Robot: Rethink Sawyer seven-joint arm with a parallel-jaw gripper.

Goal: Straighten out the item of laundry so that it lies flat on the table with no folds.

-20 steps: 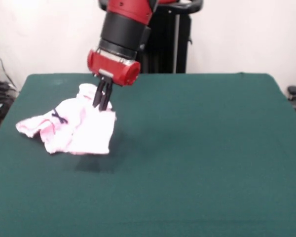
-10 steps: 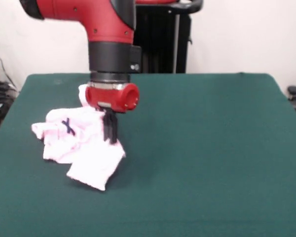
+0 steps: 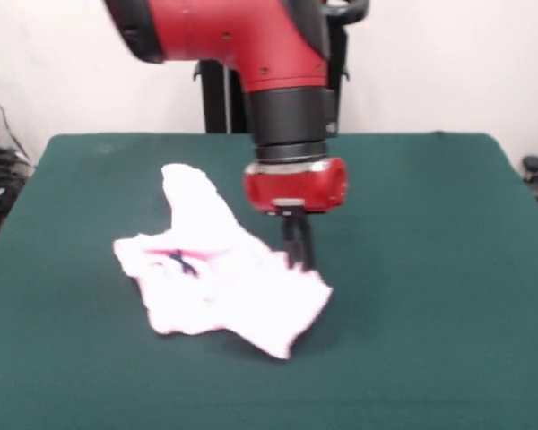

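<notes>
The item of laundry [image 3: 220,282], pale pink baby pants with a small dark bow [image 3: 177,261], lies rumpled on the green table [image 3: 412,269], left of centre. One leg stretches back toward the far left, the other bulk spreads to the right. My gripper [image 3: 299,260] hangs from the red wrist and its black fingers are shut on the pants' right edge, pinching the cloth just above the table. The cloth rises slightly toward the fingers and shows folds.
A black stand rises behind the table's far edge. Dark equipment and cables sit beyond the left and right table edges.
The arm has swung to the right and toward the camera, dragging the pants along the table. The garment has spread wider and the bow has shifted right.
</notes>
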